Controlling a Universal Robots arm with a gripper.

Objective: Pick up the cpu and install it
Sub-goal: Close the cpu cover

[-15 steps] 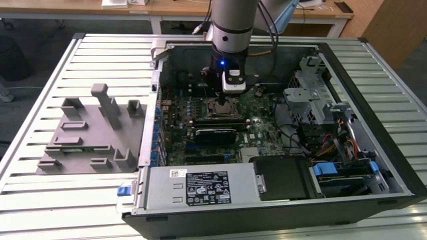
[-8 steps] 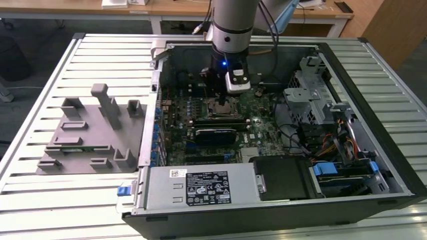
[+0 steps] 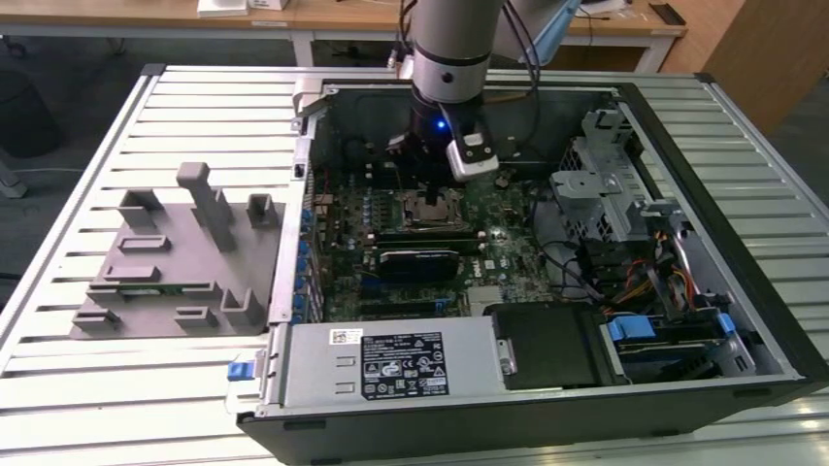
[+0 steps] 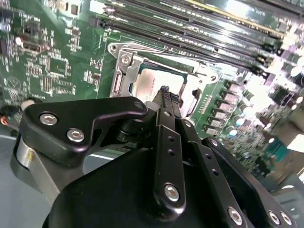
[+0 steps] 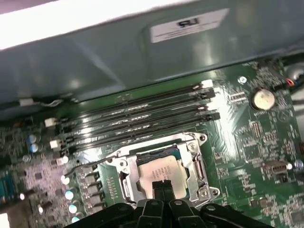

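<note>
Gripper [image 5: 164, 184]: jaws pinched narrow, tips together, nothing between them. The cpu [image 5: 160, 171] lies flat, silver top up, inside the socket frame [image 5: 124, 165] on the green board, so it reads as already seated. The tips hang straight over the cpu's edge; I cannot tell whether they touch it. The cpu is square with no long axis, and its edges run parallel to the memory slots [image 5: 142, 118]. In the exterior view, the socket frame sits at 6 o'clock from the arm's end, within the computer case [image 3: 545, 427].
</note>
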